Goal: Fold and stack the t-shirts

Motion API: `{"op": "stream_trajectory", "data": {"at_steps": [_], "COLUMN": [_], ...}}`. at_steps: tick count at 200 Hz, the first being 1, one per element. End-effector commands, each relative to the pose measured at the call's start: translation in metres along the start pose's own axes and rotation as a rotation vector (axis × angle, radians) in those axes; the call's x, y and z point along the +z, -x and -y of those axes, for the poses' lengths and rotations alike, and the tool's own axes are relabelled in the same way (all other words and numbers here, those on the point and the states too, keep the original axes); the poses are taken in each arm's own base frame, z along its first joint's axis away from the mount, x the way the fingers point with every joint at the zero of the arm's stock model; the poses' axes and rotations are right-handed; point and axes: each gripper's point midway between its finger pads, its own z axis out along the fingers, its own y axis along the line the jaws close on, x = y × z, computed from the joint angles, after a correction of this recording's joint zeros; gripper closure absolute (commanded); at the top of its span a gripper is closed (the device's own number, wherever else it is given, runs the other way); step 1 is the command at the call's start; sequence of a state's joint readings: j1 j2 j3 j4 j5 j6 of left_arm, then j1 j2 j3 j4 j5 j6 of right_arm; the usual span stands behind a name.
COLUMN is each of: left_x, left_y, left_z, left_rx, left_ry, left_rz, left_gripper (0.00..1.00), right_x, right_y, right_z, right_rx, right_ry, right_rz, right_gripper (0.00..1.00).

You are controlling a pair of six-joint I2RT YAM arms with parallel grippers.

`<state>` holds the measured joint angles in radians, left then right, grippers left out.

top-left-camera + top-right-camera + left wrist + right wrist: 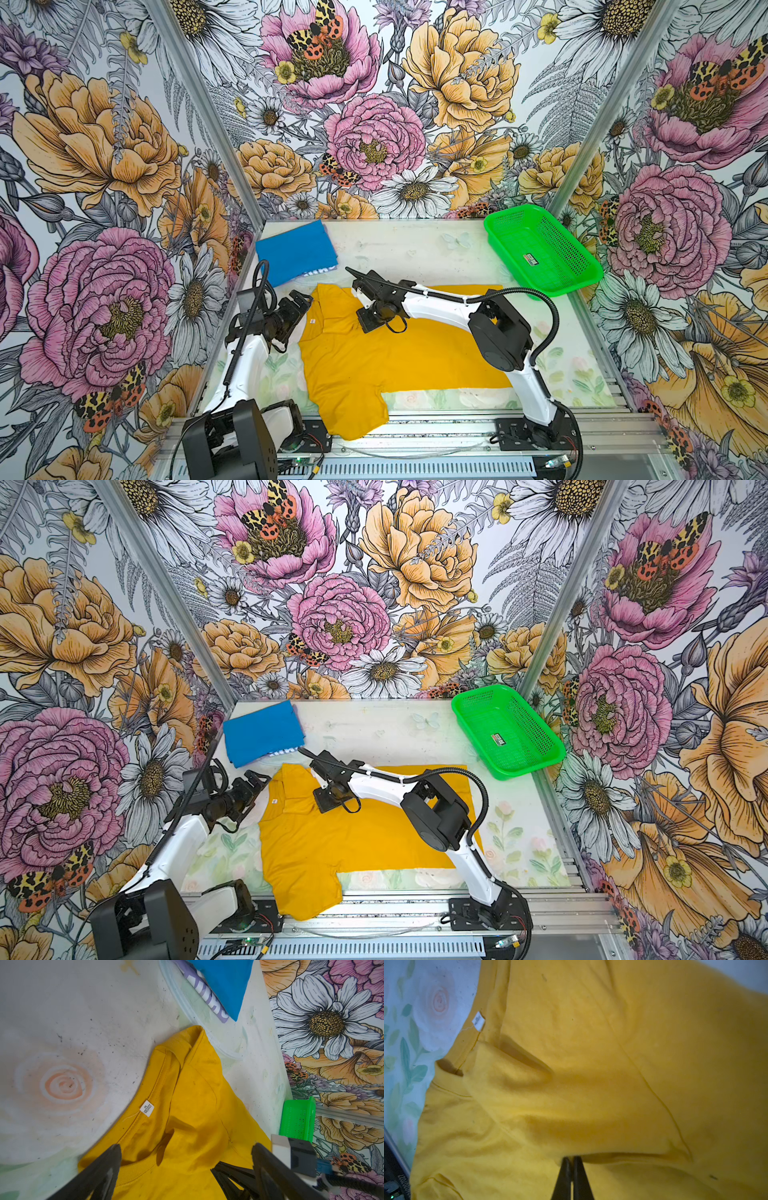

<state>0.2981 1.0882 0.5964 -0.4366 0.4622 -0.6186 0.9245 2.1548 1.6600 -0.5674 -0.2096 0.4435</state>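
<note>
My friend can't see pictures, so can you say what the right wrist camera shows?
A mustard-yellow t-shirt fills nearly the whole view, wrinkled, with the shut black jaws poking in over it. A small white label sits at its neckline, beside the rose-painted table.

- The spread shirt (pixel 374 365) is lying across the middle of the table (pixel 415 249), collar leftward, its near sleeve hanging over the front edge.
- The folded shirt (pixel 295 253) is sitting behind it, in the far left corner.
- The basket (pixel 540 253) is sitting in the far right corner, near the spread shirt's far right corner.
</note>
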Motion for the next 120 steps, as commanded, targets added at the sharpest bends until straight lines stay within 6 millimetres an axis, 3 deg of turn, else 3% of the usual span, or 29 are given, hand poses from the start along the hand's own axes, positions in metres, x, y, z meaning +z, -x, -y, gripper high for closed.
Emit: {"op": "stream_trajectory", "data": {"at_steps": [1, 49, 86, 100, 113, 120], "left_x": [-0.002, -0.001, 0.001, 0.002, 0.004, 0.007], "left_y": [0.009, 0.011, 0.01, 0.009, 0.008, 0.007], "left_z": [0.008, 0.009, 0.011, 0.014, 0.017, 0.019], "left_rx": [0.023, 0.022, 0.027, 0.035, 0.05, 0.062], "left_ry": [-0.032, -0.03, -0.029, -0.028, -0.021, -0.015], "left_rz": [0.025, 0.025, 0.019, 0.015, 0.014, 0.008], "left_gripper": [0.01, 0.01, 0.01, 0.01, 0.01, 0.01], "right_x": [-0.035, -0.049, -0.045, -0.047, -0.056, -0.065], "right_y": [0.007, -0.023, -0.047, -0.056, -0.062, -0.061], "right_z": [-0.021, -0.022, -0.017, -0.011, 0.005, 0.014], "right_rx": [-0.037, -0.004, 0.004, 0.007, 0.02, 0.033], "right_ry": [0.059, 0.093, 0.103, 0.082, 0.028, 0.007], "right_rz": [0.049, 0.001, -0.055, -0.062, -0.045, -0.023], "right_gripper": [1.0, 1.0, 1.0, 0.76, 0.45, 0.38]}}
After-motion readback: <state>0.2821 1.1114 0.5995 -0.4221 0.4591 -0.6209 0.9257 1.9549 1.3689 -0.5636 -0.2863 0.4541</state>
